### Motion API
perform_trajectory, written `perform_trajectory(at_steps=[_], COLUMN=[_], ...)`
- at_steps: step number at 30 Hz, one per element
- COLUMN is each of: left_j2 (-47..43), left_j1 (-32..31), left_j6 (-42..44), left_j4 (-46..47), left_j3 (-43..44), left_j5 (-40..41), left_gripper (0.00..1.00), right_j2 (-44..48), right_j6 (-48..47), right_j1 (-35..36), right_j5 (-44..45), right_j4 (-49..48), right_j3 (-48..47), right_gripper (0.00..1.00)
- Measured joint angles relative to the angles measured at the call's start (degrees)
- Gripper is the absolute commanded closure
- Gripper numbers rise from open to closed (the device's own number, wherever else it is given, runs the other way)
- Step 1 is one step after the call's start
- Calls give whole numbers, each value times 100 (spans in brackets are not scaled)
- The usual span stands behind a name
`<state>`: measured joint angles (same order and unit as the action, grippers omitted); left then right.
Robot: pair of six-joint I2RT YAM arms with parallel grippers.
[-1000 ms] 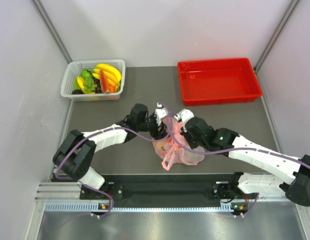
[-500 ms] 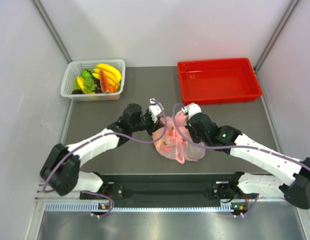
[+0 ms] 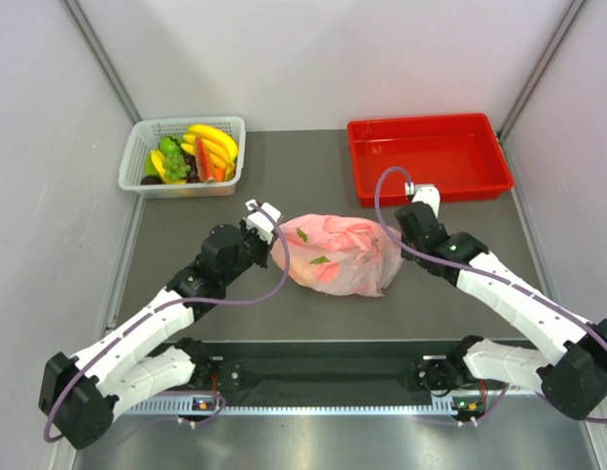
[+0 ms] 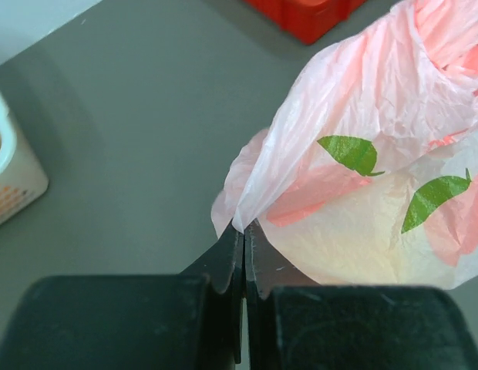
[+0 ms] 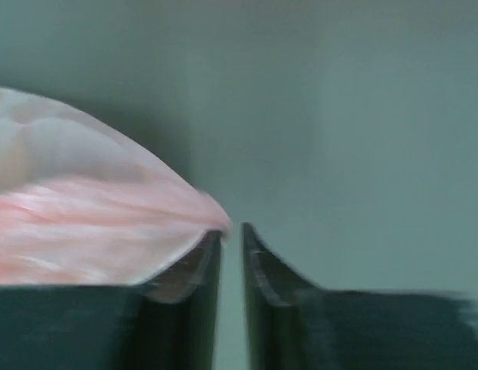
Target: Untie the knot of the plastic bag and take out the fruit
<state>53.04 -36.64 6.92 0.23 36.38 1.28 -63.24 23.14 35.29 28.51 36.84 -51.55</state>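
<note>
The plastic bag (image 3: 335,257) lies on the grey table (image 3: 215,201) between my claws. My left claw (image 4: 244,231) pinches its film tight at the left end. My right claw (image 5: 232,231), at the right end, stands a crack apart, film beside one finger, nothing between.

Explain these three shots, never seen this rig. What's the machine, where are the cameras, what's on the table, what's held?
Two robot arms, left arm, right arm, bolted at the near edge of a table. The wide shot looks down from above and behind them; each close-up comes from a wrist camera. On the table: a pink plastic bag, a white basket of bananas and grapes, a red tray. The left gripper is shut on the bag's edge. The right gripper is barely open at the bag's other end, seemingly holding nothing.
</note>
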Motion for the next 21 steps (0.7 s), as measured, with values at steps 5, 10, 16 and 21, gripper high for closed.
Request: perform_trajectory(at_steps=[5,10,16,21], left_j2=[-170,-358,-761,-828], left_j1=[0,4,4,4], left_j6=[-190,-407,-428,-431], left_j4=[-354,-533,-527,-522], left_j3=[-31,-116,-245,-245], left_j5=[457,518,396,363], left_gripper=[100,100,100,100], right_j2=[2,437,717,0], right_j6=[-103,-632,-1513,-1987], right_j1=[-57,-59,-28,293], right_j5=[-192,-1082,-2361,-2889], right_j4=[74,22,-37,-90], right_j3=[-96,-144,-857,-1797], right_gripper=[41,15,7,4])
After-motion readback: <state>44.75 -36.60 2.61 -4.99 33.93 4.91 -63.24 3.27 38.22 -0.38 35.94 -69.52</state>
